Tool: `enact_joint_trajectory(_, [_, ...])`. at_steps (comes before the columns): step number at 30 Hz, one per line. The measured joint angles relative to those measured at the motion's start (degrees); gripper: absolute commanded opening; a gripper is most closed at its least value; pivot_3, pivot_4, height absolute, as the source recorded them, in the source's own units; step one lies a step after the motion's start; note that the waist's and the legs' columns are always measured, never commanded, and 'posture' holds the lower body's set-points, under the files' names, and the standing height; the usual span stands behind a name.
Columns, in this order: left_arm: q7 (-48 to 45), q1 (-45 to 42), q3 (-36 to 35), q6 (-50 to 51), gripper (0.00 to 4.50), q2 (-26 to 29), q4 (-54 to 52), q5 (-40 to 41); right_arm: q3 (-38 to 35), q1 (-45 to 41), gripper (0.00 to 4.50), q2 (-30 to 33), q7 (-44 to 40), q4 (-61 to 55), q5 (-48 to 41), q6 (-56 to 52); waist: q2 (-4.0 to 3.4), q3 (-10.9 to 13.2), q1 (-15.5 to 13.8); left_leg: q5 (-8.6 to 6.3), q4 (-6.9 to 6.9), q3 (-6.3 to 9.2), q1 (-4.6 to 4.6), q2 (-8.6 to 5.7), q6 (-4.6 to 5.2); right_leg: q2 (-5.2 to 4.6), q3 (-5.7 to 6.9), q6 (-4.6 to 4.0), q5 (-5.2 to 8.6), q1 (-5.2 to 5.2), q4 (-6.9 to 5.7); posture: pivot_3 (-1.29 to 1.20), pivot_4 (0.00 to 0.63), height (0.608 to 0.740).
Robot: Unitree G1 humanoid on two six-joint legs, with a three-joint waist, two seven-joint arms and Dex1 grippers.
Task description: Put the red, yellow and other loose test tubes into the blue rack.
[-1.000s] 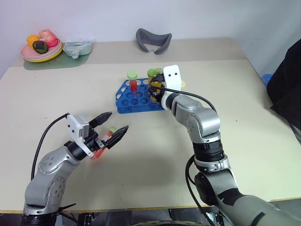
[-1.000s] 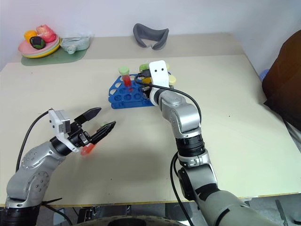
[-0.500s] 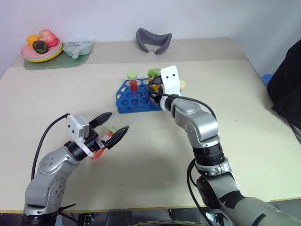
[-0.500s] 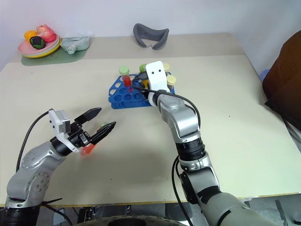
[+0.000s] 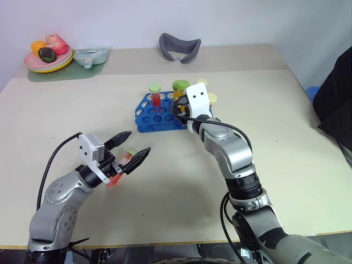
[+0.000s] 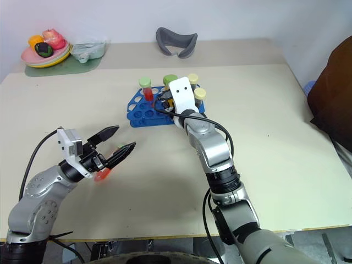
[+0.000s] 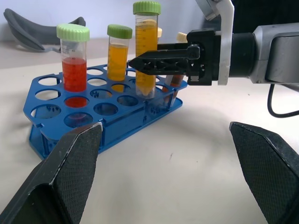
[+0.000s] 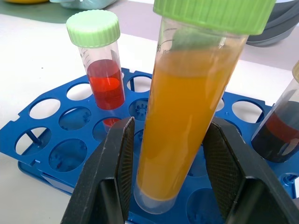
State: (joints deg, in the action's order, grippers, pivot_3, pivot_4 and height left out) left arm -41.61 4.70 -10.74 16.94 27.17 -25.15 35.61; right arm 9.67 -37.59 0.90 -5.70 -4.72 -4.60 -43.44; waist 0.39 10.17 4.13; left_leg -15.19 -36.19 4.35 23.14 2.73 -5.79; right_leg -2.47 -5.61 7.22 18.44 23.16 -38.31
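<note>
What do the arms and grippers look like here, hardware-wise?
Both arms are silver-grey metal with rounded joint housings and darker bands. Each wrist carries a white plastic bracket, and a black cable loops outside along each forearm. The left gripper and right gripper each have two black tapered fingers; the finger pads are finely textured.
</note>
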Motion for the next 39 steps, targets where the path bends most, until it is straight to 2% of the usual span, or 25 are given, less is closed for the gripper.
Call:
enact_joint_trajectory(10, [-0.1, 0.0, 0.0, 0.0, 4.5, 0.0, 0.0, 0.0, -0.1, 0.4, 2.17, -0.2, 0.3, 0.3, 1.0, 0.0, 0.0, 0.0, 0.0, 0.0, 0.0, 0.0, 0.0, 0.0, 0.0, 0.0, 0.0, 0.0, 0.0, 0.0, 0.0, 0.0, 0.15, 0.74])
enact_joint_trajectory(12, [-0.1, -0.1, 0.1, 0.0, 4.5, 0.0, 0.0, 0.0, -0.1, 0.7, 1.63, -0.2, 0.1, 0.3, 1.0, 0.0, 0.0, 0.0, 0.0, 0.0, 0.0, 0.0, 0.0, 0.0, 0.0, 0.0, 0.0, 0.0, 0.0, 0.0, 0.0, 0.0, 0.15, 0.74])
enact_joint_trajectory(26, [0.2, -0.2, 0.5, 0.0, 4.5, 0.0, 0.0, 0.0, 0.0, 1.0, 1.63, -0.5, -0.5, 0.3, 1.5, 0.7, 0.0, 0.0, 0.0, 0.0, 0.0, 0.0, 0.0, 0.0, 0.0, 0.0, 0.0, 0.0, 0.0, 0.0, 0.0, 0.0, 0.15, 0.74])
enact_joint_trajectory(39, [0.4, -0.4, 0.5, 0.1, 4.5, 0.0, -0.3, 0.0, -1.1, 7.3, 1.63, -1.7, -3.8, 1.8, 0.8, 13.2, 0.0, 0.0, 0.0, 0.0, 0.01, 0.0, 0.0, 0.0, 0.0, 0.0, 0.0, 0.0, 0.0, 0.0, 0.0, 0.0, 0.15, 0.74])
